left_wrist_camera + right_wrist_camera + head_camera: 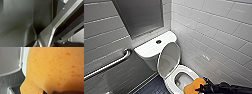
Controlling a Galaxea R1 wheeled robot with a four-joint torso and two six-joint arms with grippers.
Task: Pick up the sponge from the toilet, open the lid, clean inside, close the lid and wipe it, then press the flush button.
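The right gripper (pixel 201 88) is squeezed tight on the orange sponge (pixel 193 86) and holds it at the front rim of the toilet (pixel 170 82) bowl. The lid (pixel 168 59) stands up, open, against the tank (pixel 149 48). The flush button (pixel 158 41) sits in the middle of the tank's top.

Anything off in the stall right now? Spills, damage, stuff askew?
Nothing stands out. The lid is up, leaning back toward the tank. The toilet rim looks intact. The sponge sits at the bowl's near edge, held by the right hand. No spill visible on the floor.
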